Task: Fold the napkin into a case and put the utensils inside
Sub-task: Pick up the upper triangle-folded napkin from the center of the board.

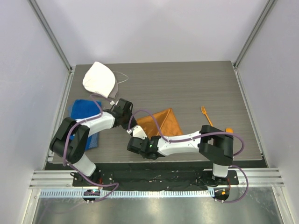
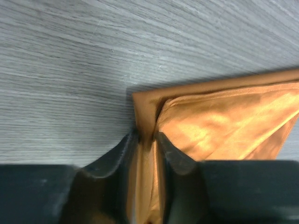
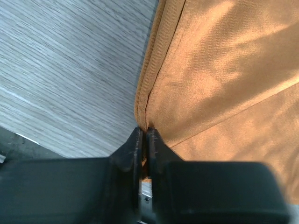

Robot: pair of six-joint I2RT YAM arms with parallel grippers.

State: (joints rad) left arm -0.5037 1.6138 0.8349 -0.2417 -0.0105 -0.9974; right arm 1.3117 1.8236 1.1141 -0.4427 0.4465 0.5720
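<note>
The rust-orange napkin [image 1: 161, 122] lies folded in layers at the table's middle. My left gripper [image 1: 133, 122] is opening at its left corner; in the left wrist view the cloth [image 2: 219, 121] runs between the fingers [image 2: 117, 156]. My right gripper [image 1: 135, 140] is shut on the napkin's near left edge; the right wrist view shows the hem [image 3: 154, 70] pinched between the fingers [image 3: 133, 144]. The orange fork [image 1: 206, 115] lies to the right of the napkin. The orange spoon [image 1: 229, 130] shows partly behind the right arm.
A blue towel [image 1: 84, 109] lies at the left under the left arm. A white rounded cloth cap [image 1: 100, 79] sits at the back left. Metal posts and walls close in the table.
</note>
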